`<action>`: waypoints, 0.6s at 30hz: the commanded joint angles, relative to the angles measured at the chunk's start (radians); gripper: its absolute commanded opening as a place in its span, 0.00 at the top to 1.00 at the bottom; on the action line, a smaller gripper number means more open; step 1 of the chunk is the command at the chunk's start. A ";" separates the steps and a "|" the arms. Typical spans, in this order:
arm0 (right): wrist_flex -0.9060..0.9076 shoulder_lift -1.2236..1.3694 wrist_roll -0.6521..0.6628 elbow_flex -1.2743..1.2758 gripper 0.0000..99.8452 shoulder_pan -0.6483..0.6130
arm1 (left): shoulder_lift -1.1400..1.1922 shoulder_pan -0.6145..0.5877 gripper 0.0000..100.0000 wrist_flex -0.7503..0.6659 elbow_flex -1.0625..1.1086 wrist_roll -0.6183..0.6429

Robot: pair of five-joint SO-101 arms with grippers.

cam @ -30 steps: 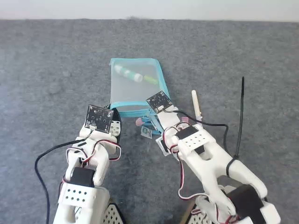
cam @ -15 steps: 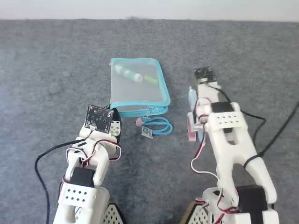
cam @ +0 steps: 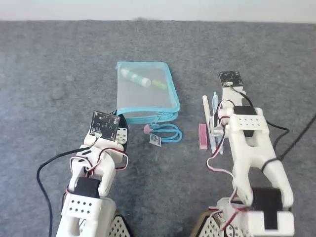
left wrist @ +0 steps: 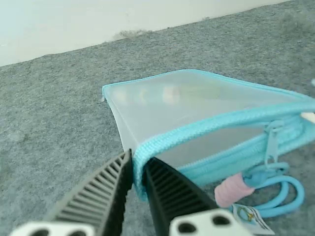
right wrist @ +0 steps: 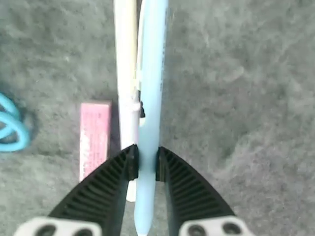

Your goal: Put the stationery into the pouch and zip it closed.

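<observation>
The left gripper (left wrist: 138,164) is seen with its jaws pinched narrow on the zipper edge at the near corner of the pouch (cam: 145,91). The pouch lies mid-mat with a marker (cam: 136,78) inside it and a blue cord loop (cam: 169,133) just in front. Further right, a pink eraser (cam: 202,136), a cream pen (cam: 206,109) and a light-blue pen (right wrist: 150,73) are laid side by side, the light-blue pen being clamped between the jaws of the right gripper (right wrist: 146,157).

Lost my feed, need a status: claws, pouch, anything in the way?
Left claw shut on pouch rim. Right claw shut on blue pen. White pen lies tight against it, pink eraser just beside.
</observation>
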 commanded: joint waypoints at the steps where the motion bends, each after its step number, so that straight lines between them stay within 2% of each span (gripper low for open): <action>1: -0.019 0.064 0.040 -0.086 0.98 0.010 | -0.018 -0.002 0.99 -0.008 -0.038 -0.009; 8: 0.059 0.114 0.044 -0.146 0.85 0.031 | -0.020 -0.005 0.99 -0.008 -0.038 -0.008; 18: 0.177 0.107 0.077 -0.109 0.84 0.022 | -0.020 0.002 0.99 -0.008 -0.038 -0.009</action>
